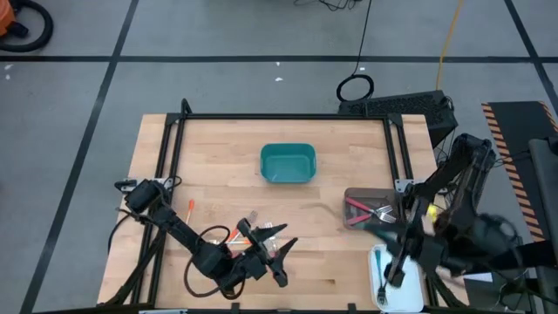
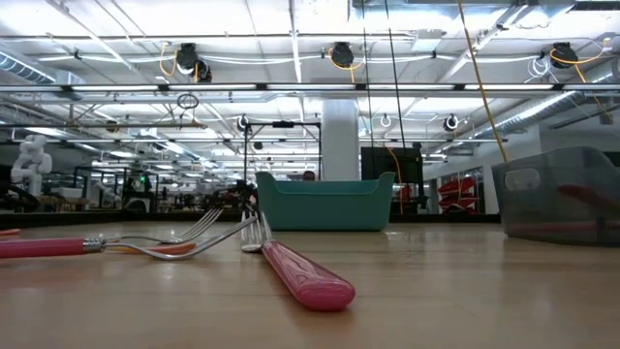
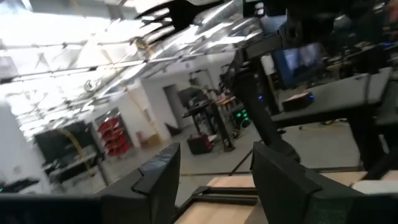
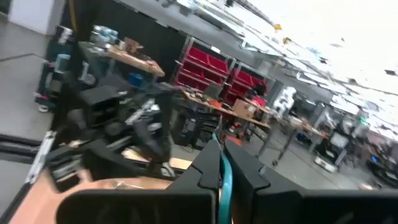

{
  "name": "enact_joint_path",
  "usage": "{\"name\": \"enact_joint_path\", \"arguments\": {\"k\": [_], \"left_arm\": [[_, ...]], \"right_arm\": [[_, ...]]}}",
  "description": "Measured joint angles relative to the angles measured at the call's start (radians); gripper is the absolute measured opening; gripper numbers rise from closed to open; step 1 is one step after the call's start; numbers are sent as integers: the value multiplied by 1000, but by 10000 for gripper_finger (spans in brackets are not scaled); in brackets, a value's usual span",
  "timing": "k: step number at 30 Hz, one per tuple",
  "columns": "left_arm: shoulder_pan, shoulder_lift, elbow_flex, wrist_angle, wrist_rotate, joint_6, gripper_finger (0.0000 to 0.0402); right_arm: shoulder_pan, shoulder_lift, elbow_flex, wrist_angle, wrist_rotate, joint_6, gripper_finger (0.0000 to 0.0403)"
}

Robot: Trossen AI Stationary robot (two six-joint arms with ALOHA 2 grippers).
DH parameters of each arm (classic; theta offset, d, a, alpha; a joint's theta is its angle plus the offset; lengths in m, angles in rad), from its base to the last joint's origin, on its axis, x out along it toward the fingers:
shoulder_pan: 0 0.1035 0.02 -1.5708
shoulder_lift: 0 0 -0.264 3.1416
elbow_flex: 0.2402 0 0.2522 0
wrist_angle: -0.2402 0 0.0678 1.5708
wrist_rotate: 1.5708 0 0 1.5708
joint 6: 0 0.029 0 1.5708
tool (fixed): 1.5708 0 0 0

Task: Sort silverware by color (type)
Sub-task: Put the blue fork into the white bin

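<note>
Closest to the low camera, a red-handled fork (image 2: 308, 277) lies on the table (image 2: 465, 291) at lower centre, with more forks (image 2: 145, 244) at left before a teal bin (image 2: 325, 202). From above, the left gripper (image 1: 277, 253) hovers lower centre, fingers (image 3: 155, 177) apart. Right gripper (image 4: 219, 171), lower right, clamps a teal-handled fork (image 4: 225, 177).

Blur, clutter and cropped edges hide much of the scene

The right gripper (image 1: 394, 266) is smeared by motion in the high view. The forks (image 1: 253, 231) by the left gripper (image 1: 277, 253) overlap too tightly to count, and a red-handled fork (image 2: 44, 247) is cut off at the low view's edge.
</note>
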Motion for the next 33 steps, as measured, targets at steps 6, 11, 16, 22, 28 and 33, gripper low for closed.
{"name": "enact_joint_path", "arguments": {"k": [6, 11, 16, 22, 28, 33], "left_arm": [[5, -2, 56, -23, -64, 20, 195], [9, -2, 90, -36, -77, 5, 195], [12, -2, 92, -97, -92, -63, 195], [12, -2, 92, -188, -124, -121, 195], [12, -2, 92, -188, -125, -122, 195], [13, -2, 92, -188, -125, -137, 195]], "right_arm": [[-24, -59, 171, -358, 113, 115, 3], [-34, -105, 201, -429, 129, 159, 3], [-63, -123, 201, -520, 77, 263, 3], [-65, -122, 200, -639, -41, 410, 3], [-75, -131, 201, -920, -259, 768, 3], [-128, -129, 205, -1166, -510, 1039, 4]]}}
